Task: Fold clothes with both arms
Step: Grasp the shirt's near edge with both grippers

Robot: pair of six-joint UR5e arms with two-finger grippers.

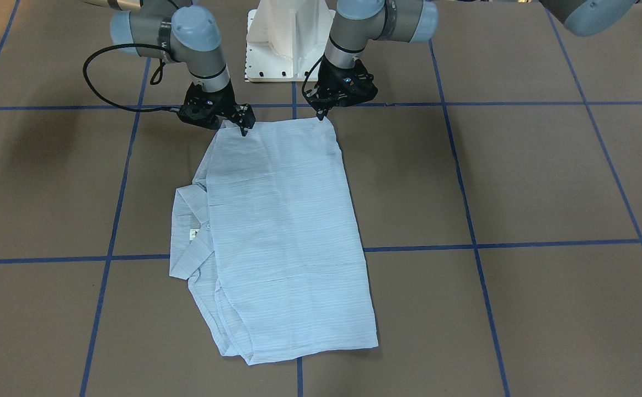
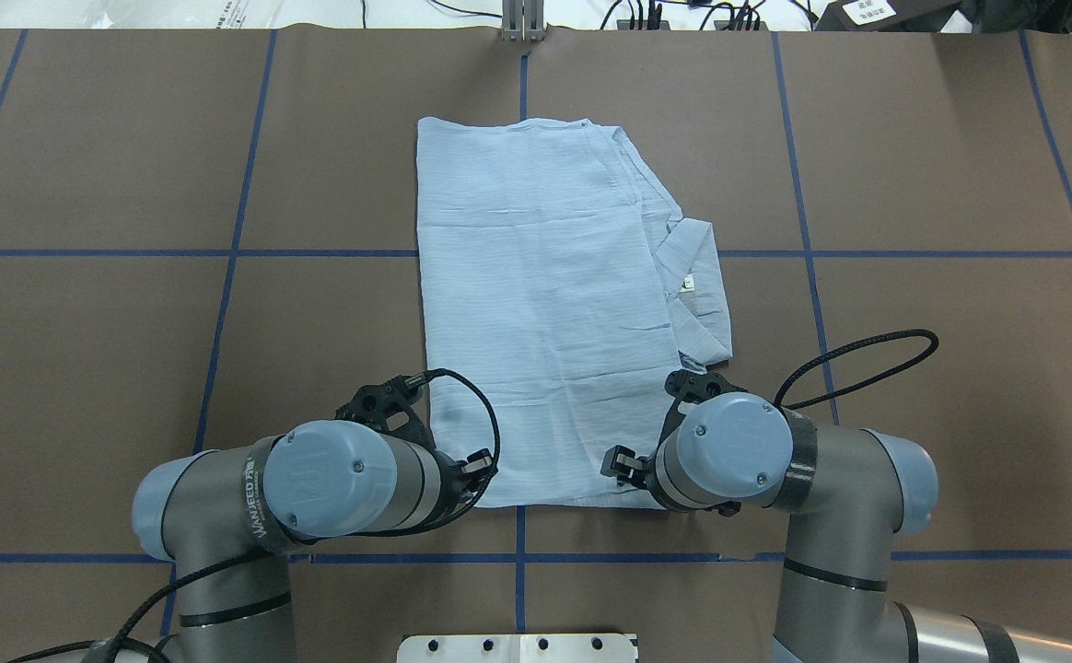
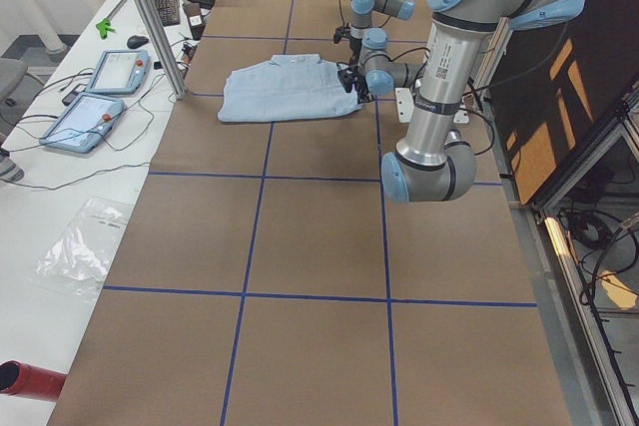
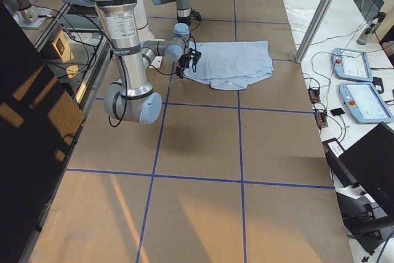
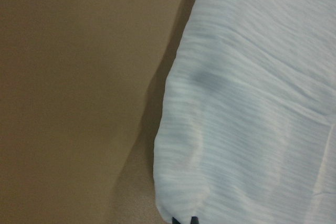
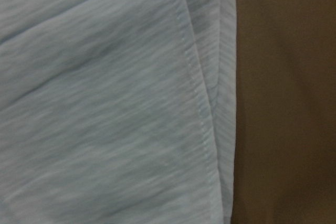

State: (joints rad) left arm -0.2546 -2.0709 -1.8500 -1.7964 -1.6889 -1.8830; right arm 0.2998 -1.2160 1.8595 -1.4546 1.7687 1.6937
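On the brown table (image 1: 519, 176), one folded light blue striped shirt (image 1: 288, 231), flat, collar (image 1: 188, 245) to my right; my left gripper (image 1: 321, 114) pinched closed on a near corner, my right gripper open at the other.

We see a brown table (image 1: 547, 182) gridded with blue tape lines (image 1: 475, 246). Beside it, a white bench (image 3: 25, 216) carries two tablet pendants (image 3: 85, 122), a keyboard (image 3: 165, 4) and a plastic bag (image 3: 85, 246); a metal post (image 3: 149, 22) rises at its edge.

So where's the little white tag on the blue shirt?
In the overhead view, the small white tag sits inside the collar at the right edge of the light blue striped shirt, just past the right arm.
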